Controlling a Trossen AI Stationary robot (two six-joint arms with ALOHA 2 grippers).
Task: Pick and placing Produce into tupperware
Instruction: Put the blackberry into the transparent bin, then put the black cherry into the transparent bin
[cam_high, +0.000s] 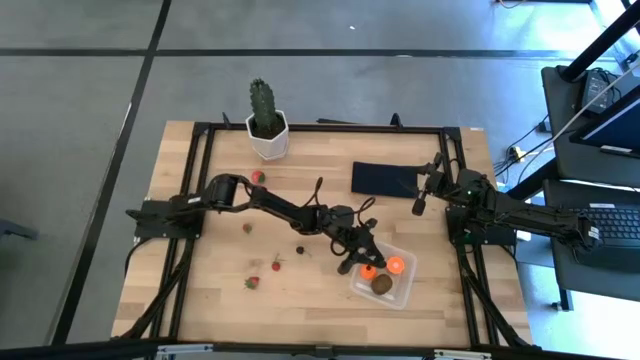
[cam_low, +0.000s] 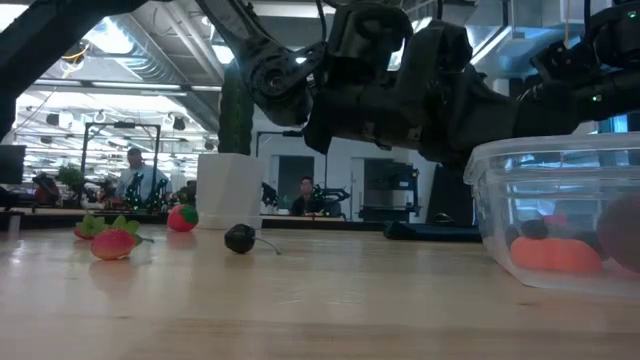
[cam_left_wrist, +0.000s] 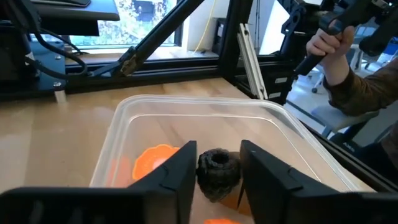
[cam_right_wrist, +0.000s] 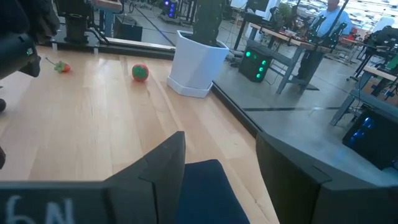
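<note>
My left gripper (cam_high: 352, 262) reaches over the far-left rim of the clear tupperware (cam_high: 383, 277) and is shut on a small dark berry (cam_left_wrist: 217, 173). Inside the box lie two orange balls (cam_high: 396, 265) and a brown kiwi-like oval (cam_high: 381, 284). Out on the wood are strawberries (cam_high: 258, 177) (cam_high: 252, 283) (cam_high: 277, 264) and another dark berry (cam_high: 300, 250); the low view shows a strawberry (cam_low: 115, 243) and that berry (cam_low: 240, 238) resting on the table. My right gripper (cam_high: 422, 198) waits open at the right end of the flat black rectangle (cam_high: 385, 180). My left gripper pinches the dark berry by its two sides (cam_left_wrist: 202, 171) between the two fingers (cam_left_wrist: 180, 168). The fingers slant down from the table's left. The berry is lifted clear, above the inside of the tupperware (cam_left_wrist: 124, 124) and an orange ball (cam_left_wrist: 155, 160).
A green cactus in a white pot (cam_high: 267, 125) stands at the far edge. The black table frame (cam_high: 205, 135) runs around the wood. A person's hand (cam_left_wrist: 336, 43) shows beyond the table in the left wrist view; other people sit in the room behind.
</note>
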